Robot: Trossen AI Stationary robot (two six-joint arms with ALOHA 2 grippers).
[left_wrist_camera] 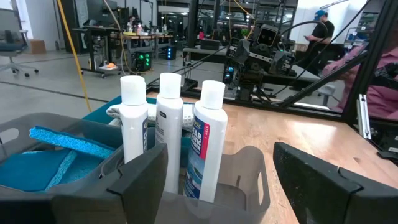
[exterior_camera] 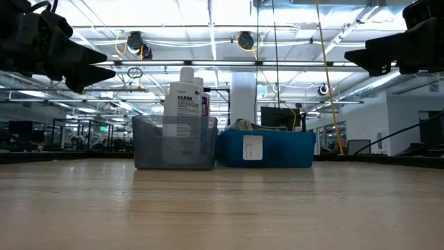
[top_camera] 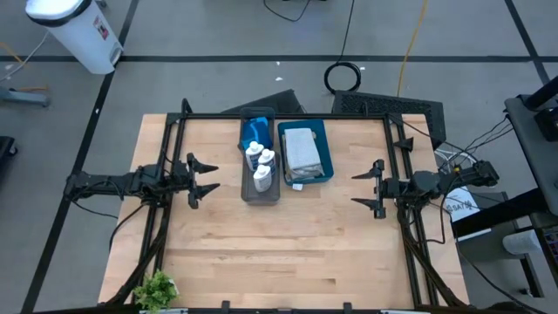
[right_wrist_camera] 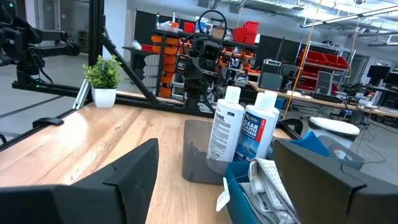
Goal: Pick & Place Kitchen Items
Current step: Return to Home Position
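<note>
Judging by the layout, nothing seems left: white bottles [top_camera: 262, 162] fill the grey tray [top_camera: 260, 199], cloths [top_camera: 301, 148] the teal tray [top_camera: 327, 148], left gripper [top_camera: 211, 176] and right gripper [top_camera: 357, 189] wait open, empty.

"CLEAR" on white bottle [exterior_camera: 184, 104], its smaller print too small to read

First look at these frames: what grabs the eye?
Three white bottles stand upright in a grey tray at the middle of the table, with blue sponges at the tray's far end. Right beside it sits a teal tray holding folded cloths. The left hand and right hand hang open on either side, holding nothing.
</note>
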